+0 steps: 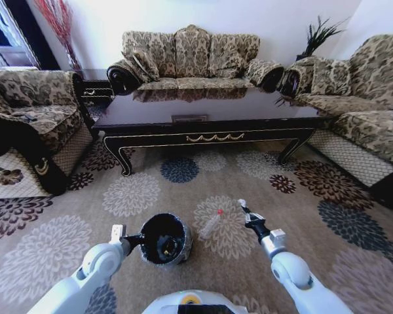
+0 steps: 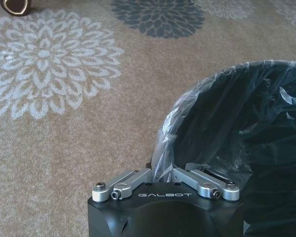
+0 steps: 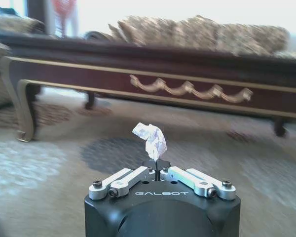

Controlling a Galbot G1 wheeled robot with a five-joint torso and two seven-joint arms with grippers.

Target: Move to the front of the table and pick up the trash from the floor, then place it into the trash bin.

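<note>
While left end effector (image 2: 163,174) grips bin (image 1: 164,239); right end effector (image 3: 156,163) pinches paper (image 3: 150,139).

"GALBOT" on left gripper (image 2: 164,174) and right gripper (image 3: 156,163) housings.

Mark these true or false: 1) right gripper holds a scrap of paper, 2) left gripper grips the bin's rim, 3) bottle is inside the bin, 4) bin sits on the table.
1) The right gripper is shut on a crumpled paper scrap. True.
2) The left gripper pinches the rim of the bin. True.
3) The bottle is inside the bin. False: it lies on the carpet beside the bin.
4) The bin sits on the table. False: it stands on the carpet in front of it.
</note>
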